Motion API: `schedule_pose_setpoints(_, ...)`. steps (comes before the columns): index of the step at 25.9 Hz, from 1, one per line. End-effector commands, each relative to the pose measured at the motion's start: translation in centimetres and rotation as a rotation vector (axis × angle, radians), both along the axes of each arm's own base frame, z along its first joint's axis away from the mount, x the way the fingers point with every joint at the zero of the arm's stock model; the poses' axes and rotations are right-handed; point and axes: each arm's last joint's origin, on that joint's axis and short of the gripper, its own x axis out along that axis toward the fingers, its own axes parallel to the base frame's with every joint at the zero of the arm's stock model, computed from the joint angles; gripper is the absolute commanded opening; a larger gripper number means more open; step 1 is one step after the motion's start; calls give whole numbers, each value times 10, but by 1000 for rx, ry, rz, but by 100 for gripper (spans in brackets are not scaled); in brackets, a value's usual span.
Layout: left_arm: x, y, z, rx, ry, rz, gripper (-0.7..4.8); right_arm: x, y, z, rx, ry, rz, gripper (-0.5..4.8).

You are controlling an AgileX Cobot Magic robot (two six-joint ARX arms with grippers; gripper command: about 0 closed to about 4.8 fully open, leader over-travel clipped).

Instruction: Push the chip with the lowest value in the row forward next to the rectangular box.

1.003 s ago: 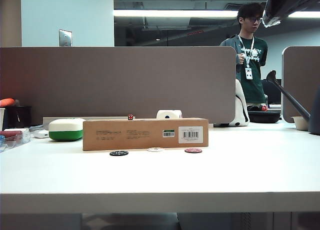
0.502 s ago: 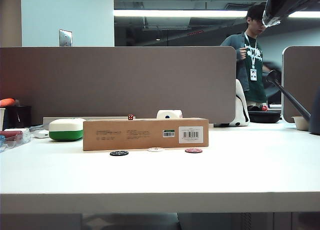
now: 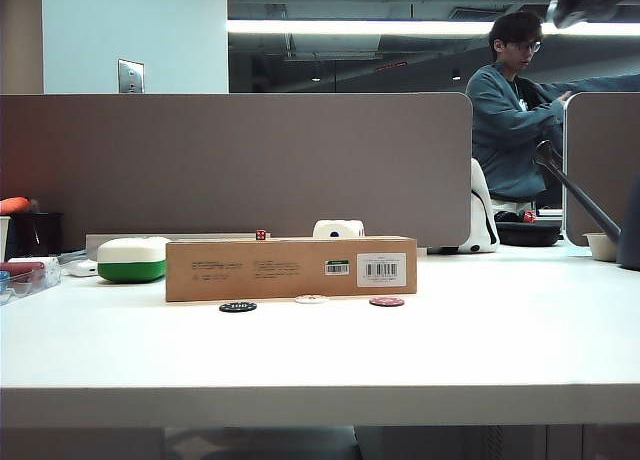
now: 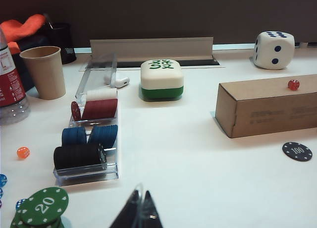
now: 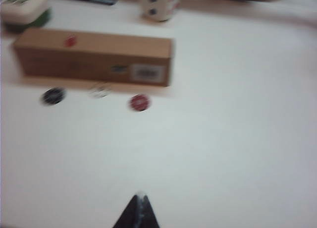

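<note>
With both the left gripper (image 4: 140, 210) and right gripper (image 5: 138, 211) hanging back pinched closed and empty, the white chip (image 3: 311, 299) is seemingly lying just beside the rectangular box (image 3: 290, 268), so any remaining nudge should be gentle.

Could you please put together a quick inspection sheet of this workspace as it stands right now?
Surface: white table, well lit.
Job's things: white chip lies close in front of the brown cardboard box, between the black chip marked 100 and the red chip; it sits slightly nearer the box than they do.
Clutter: white-and-green case, large white die, small red die on the box, clear chip tray, paper cup, green chips marked 20.
Grippers: left gripper and right gripper both shut, raised above the table, short of the chips.
Cables: nothing seen.
Surroundings: grey partition; a person behind it.
</note>
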Motion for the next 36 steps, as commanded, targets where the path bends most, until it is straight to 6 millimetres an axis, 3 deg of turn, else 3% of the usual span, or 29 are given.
schedule_pose_setpoints(1,0,0,2,-2,-10,-3,-5,19,-29,9,81,-29,-200,-5)
schedule_pose_setpoints(7,0,0,2,-1,-7,-2,-5,34,-84,10,170,-35,-423,-5)
schedule_pose_setpoints(12,0,0,2,0,-6,-3,-5,32,-112,-21,195,-167,-288,-5)
schedule_pose_setpoints(15,0,0,2,0,-6,-3,-5,32,-117,-47,217,-286,-263,-5)
schedule_pose_setpoints(17,0,0,2,0,-6,-4,-5,28,-119,-75,245,-374,-234,-5)
schedule_pose_setpoints(22,0,0,2,0,-5,-3,-5,24,-120,-111,277,-411,-189,-5)
schedule_pose_setpoints(36,0,0,1,0,-5,-3,-5,20,-121,-111,119,-463,-177,-5)
